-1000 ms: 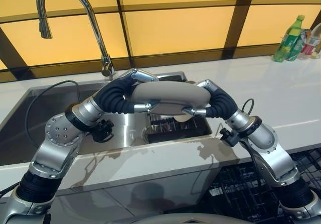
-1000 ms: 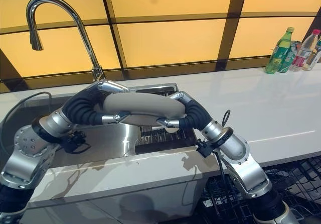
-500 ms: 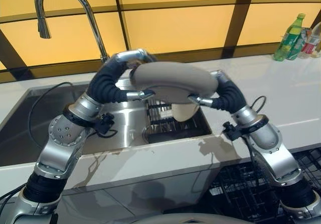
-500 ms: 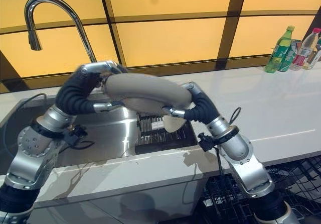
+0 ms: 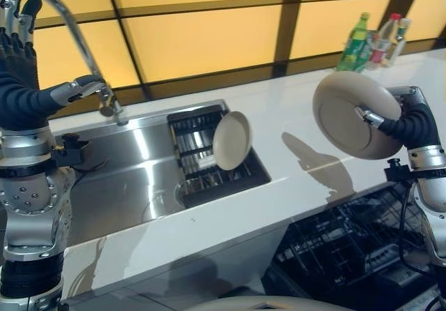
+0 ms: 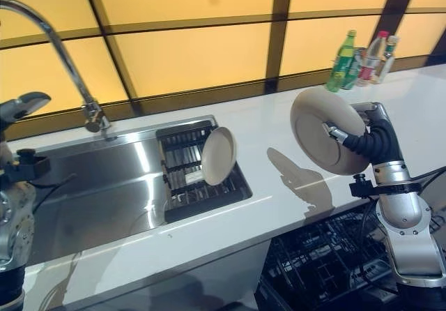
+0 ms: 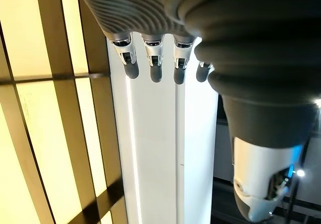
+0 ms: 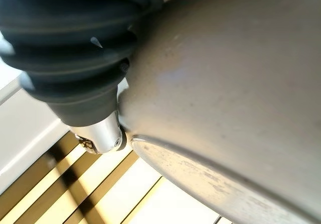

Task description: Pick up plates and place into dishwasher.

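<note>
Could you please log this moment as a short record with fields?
right hand: shut on the large plate, held tilted above the counter
left hand: open, raised beside the faucet, holding nothing
small plate: standing on edge in the sink rack
dishwasher rack: open below the counter
bottles: far end of counter

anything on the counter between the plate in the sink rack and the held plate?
No: in the left eye view that stretch of white counter is bare between the smaller plate and the large plate.
</note>
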Robot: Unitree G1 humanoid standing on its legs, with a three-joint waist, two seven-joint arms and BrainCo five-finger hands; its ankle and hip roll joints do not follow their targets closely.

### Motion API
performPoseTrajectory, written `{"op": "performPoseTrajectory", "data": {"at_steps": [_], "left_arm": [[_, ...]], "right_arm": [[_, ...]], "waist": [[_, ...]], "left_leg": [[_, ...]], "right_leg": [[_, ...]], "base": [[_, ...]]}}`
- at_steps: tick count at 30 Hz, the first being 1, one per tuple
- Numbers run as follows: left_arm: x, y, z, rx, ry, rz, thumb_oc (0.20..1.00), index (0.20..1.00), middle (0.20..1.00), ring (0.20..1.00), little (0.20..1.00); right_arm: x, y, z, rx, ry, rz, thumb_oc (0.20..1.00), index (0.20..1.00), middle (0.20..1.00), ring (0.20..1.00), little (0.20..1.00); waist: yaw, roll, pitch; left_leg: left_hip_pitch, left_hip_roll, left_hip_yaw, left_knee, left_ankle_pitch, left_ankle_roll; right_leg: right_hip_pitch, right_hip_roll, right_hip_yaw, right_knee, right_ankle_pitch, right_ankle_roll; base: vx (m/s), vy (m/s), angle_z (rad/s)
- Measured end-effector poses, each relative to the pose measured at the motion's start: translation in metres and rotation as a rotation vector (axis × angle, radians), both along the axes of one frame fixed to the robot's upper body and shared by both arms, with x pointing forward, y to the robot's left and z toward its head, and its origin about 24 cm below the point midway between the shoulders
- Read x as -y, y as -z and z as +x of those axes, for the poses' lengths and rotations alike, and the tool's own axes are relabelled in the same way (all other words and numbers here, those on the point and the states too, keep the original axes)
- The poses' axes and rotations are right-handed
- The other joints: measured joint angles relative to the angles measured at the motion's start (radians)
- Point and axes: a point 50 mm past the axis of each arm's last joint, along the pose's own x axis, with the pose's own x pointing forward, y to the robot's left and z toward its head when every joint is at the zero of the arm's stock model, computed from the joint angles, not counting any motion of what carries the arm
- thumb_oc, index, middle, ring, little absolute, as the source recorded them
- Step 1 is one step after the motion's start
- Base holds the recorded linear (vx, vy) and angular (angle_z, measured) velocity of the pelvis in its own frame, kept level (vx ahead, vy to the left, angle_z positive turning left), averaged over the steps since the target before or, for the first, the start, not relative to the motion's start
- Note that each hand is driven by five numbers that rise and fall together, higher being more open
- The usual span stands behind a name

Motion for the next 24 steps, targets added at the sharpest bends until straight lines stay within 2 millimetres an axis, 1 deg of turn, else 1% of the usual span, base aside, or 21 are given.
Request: {"op": "performPoseTrajectory", "data": {"at_steps": [1,2,4,6,8,9,12,13,14,16,18,20,21,24], "left_arm": [[-0.001,0.001,-0.001,-0.002,-0.007,0.0,1.0,1.0,1.0,1.0,1.0],[-0.002,0.001,0.0,-0.007,-0.008,0.001,1.0,1.0,1.0,1.0,1.0],[-0.004,0.004,0.0,-0.02,-0.024,0.004,1.0,1.0,1.0,1.0,1.0],[-0.006,0.005,0.0,-0.024,-0.037,0.006,1.0,1.0,1.0,1.0,1.0],[-0.009,0.006,0.003,-0.041,-0.079,0.036,1.0,1.0,1.0,1.0,1.0],[-0.012,0.007,0.006,-0.058,-0.095,0.043,1.0,1.0,1.0,1.0,1.0],[-0.028,0.013,0.01,-0.119,-0.202,0.08,1.0,1.0,1.0,1.0,1.0],[-0.035,0.018,0.013,-0.155,-0.254,0.106,1.0,1.0,1.0,1.0,1.0],[-0.041,0.024,0.017,-0.195,-0.306,0.135,1.0,1.0,1.0,1.0,1.0],[-0.055,0.034,0.023,-0.267,-0.398,0.206,1.0,1.0,1.0,1.0,1.0],[-0.071,0.048,0.027,-0.357,-0.466,0.225,1.0,1.0,1.0,1.0,1.0],[-0.082,0.059,0.03,-0.424,-0.488,0.211,1.0,1.0,1.0,1.0,1.0],[-0.086,0.068,0.033,-0.468,-0.497,0.204,1.0,1.0,1.0,1.0,1.0],[-0.091,0.091,0.039,-0.573,-0.509,0.184,1.0,1.0,1.0,1.0,1.0]], "right_arm": [[0.003,-0.001,-0.001,0.004,0.021,-0.001,0.2,0.2,0.2,0.2,0.2],[0.008,-0.001,-0.003,0.008,0.051,0.003,0.2,0.2,0.2,0.2,0.2],[0.013,0.002,-0.003,0.001,0.09,0.011,0.2,0.2,0.2,0.2,0.2],[0.019,0.007,-0.005,-0.024,0.134,0.019,0.2,0.2,0.2,0.2,0.2],[0.023,0.014,-0.008,-0.049,0.165,0.027,0.2,0.2,0.2,0.2,0.2],[0.025,0.017,-0.009,-0.066,0.176,0.028,0.2,0.2,0.2,0.2,0.2],[0.033,0.028,-0.018,-0.115,0.213,0.032,0.2,0.2,0.2,0.2,0.2],[0.036,0.031,-0.021,-0.129,0.226,0.038,0.2,0.2,0.2,0.2,0.2],[0.039,0.034,-0.022,-0.146,0.236,0.043,0.2,0.2,0.2,0.2,0.2],[0.045,0.038,-0.024,-0.175,0.25,0.048,0.2,0.2,0.2,0.2,0.2],[0.05,0.042,-0.025,-0.204,0.246,0.061,0.2,0.2,0.2,0.2,0.2],[0.053,0.047,-0.024,-0.233,0.23,0.075,0.2,0.2,0.2,0.2,0.2],[0.053,0.049,-0.024,-0.247,0.222,0.075,0.2,0.2,0.2,0.2,0.2],[0.055,0.056,-0.023,-0.289,0.2,0.088,0.2,0.2,0.2,0.2,0.2]], "waist": [[-0.001,0.001,0.0],[-0.016,0.001,0.001],[-0.029,0.003,0.006],[-0.049,0.004,0.015],[-0.061,0.01,0.023],[-0.059,0.015,0.028],[-0.1,0.021,0.04],[-0.112,0.024,0.045],[-0.113,0.029,0.048],[-0.14,0.032,0.058],[-0.144,0.039,0.072],[-0.146,0.041,0.09],[-0.149,0.045,0.092],[-0.155,0.056,0.113]], "left_leg": [[0.002,0.002,0.003,0.0,-0.001,-0.001],[0.004,0.003,0.012,0.0,-0.002,-0.002],[0.013,0.009,0.031,0.0,-0.006,-0.005],[0.018,0.015,0.055,0.0,-0.011,-0.009],[0.024,0.02,0.079,0.0,-0.014,-0.012],[0.031,0.022,0.089,0.0,-0.018,-0.014],[0.044,0.029,0.12,0.0,-0.025,-0.019],[0.05,0.031,0.131,0.0,-0.027,-0.021],[0.053,0.033,0.142,0.0,-0.03,-0.022],[0.06,0.037,0.168,0.001,-0.035,-0.024],[0.073,0.043,0.195,0.001,-0.042,-0.031],[0.089,0.047,0.194,0.001,-0.045,-0.033],[0.09,0.047,0.194,0.001,-0.047,-0.035],[0.102,0.051,0.194,0.001,-0.059,-0.036]], "right_leg": [[0.001,0.001,0.005,0.0,0.0,0.0],[-0.003,0.004,0.015,0.0,0.0,0.0],[-0.003,0.01,0.036,-0.001,0.002,-0.001],[-0.009,0.017,0.057,0.0,0.004,-0.001],[-0.012,0.022,0.076,-0.001,0.008,-0.001],[-0.012,0.026,0.092,-0.001,0.011,-0.002],[-0.014,0.036,0.125,-0.001,0.013,-0.004],[-0.015,0.038,0.133,0.0,0.014,-0.004],[-0.016,0.04,0.144,0.0,0.014,-0.004],[-0.024,0.042,0.15,0.005,0.016,-0.001],[-0.043,0.043,0.149,0.021,0.017,0.001],[-0.055,0.044,0.148,0.037,0.022,0.002],[-0.066,0.043,0.148,0.043,0.022,0.003],[-0.085,0.043,0.146,0.061,0.03,0.006]], "base": [[0.0,-0.032,-0.23],[0.0,-0.036,-0.25],[0.02,-0.027,-0.32],[0.05,-0.025,-0.34],[0.02,-0.042,-0.37],[0.02,-0.036,-0.42],[0.01,-0.043,-0.34],[-0.01,-0.032,-0.43],[-0.01,-0.032,-0.39],[-0.01,-0.023,-0.43],[-0.02,-0.026,-0.69],[-0.01,-0.028,-0.67],[0.02,-0.036,-0.59],[0.04,-0.05,-0.47]]}}
